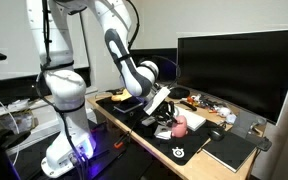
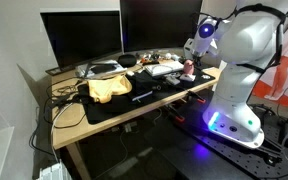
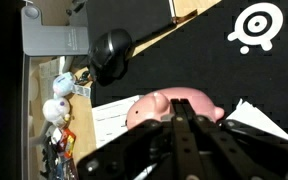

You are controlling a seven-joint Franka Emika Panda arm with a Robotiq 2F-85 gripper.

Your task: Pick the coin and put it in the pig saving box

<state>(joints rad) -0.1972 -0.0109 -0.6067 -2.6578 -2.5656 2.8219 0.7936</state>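
The small, rounded pink plastic pig saving box point(image 3: 189, 102) stands on the black desk mat point(image 3: 184, 40), beside white paper sheets point(image 3: 112, 120); the dark two-fingered gripper point(image 3: 179, 121) hangs directly over the pig, fingers drawn together; whether a coin sits between them cannot be told; a glossy black computer mouse point(image 3: 111, 55) lies near the pig, apart from it.

No words or numbers are legible. A white round logo point(image 3: 254, 27) is printed on the black mat point(image 3: 174, 55), seen in the wrist view.
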